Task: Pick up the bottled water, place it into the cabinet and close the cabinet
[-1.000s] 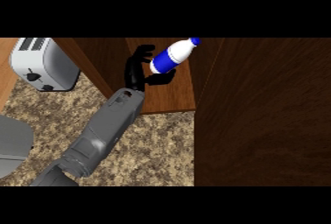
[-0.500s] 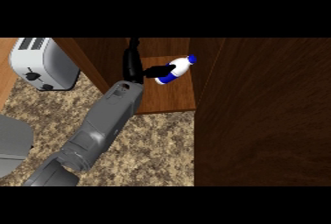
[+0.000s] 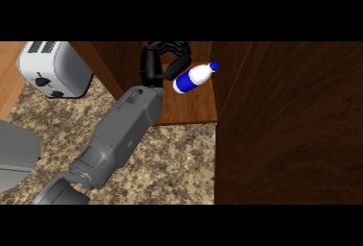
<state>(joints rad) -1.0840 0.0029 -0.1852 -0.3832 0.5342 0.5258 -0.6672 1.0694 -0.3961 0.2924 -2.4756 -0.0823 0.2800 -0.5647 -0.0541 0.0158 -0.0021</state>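
- The bottled water [image 3: 192, 78] lies tilted on the wooden floor of the open cabinet [image 3: 193, 108], its blue cap pointing up and to the right, its blue-banded base towards the left robot hand [image 3: 157, 61]
- The left robot hand is inside the cabinet, just left of the bottle; its black fingers are loosely bent and spread apart and do not wrap the bottle, and one fingertip sits right by the bottle's base, though I cannot tell whether they touch
- The grey forearm [image 3: 122, 129] runs from the lower left across the speckled stone desk [image 3: 181, 161] up to the cabinet's front edge
- The dark cabinet door [image 3: 292, 125] fills the right side, swung open
- A silver toaster [image 3: 54, 70] stands on the desk left of the cabinet
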